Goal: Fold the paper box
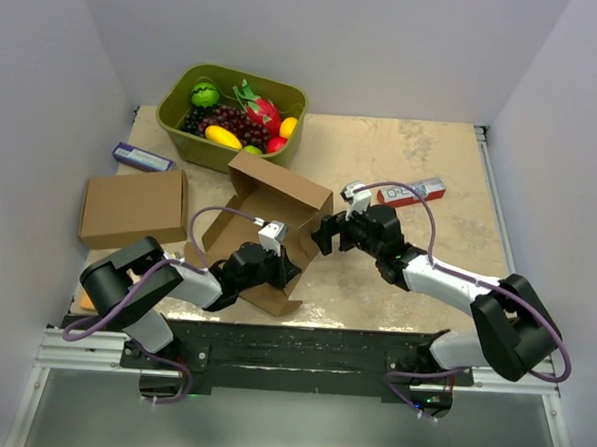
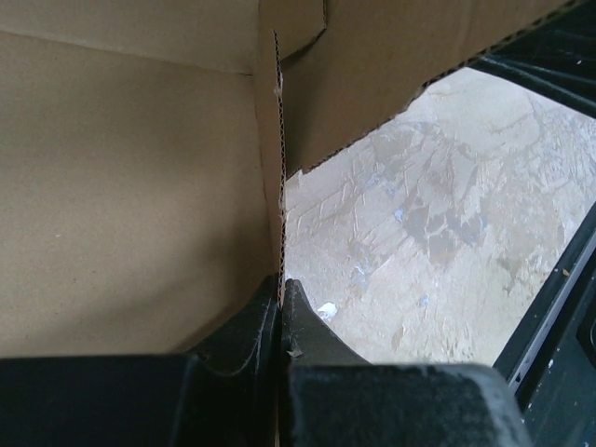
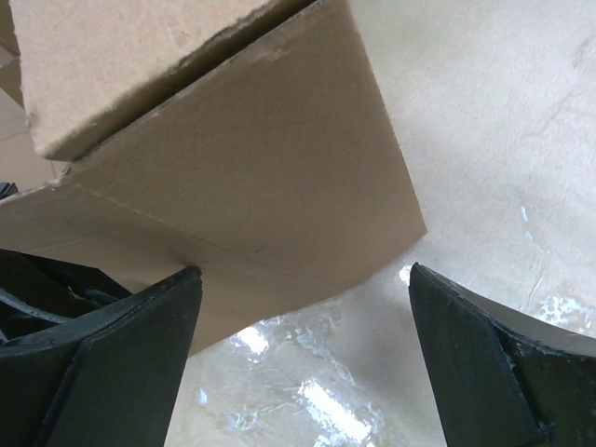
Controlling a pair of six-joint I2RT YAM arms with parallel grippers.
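While left end effector (image 2: 281, 296) pinches paper box (image 1: 280, 198), right end effector (image 3: 303, 272) gapes — mottled tabletop (image 1: 382, 153).

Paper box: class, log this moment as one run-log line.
paper box: partly folded | left gripper: shut on its wall | right gripper: open beside it

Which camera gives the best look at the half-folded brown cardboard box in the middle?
The top external view: nearly the whole plain brown cardboard box shows, lid raised. The left wrist view shows only an inner wall and its edge; the right wrist view, one outer panel.
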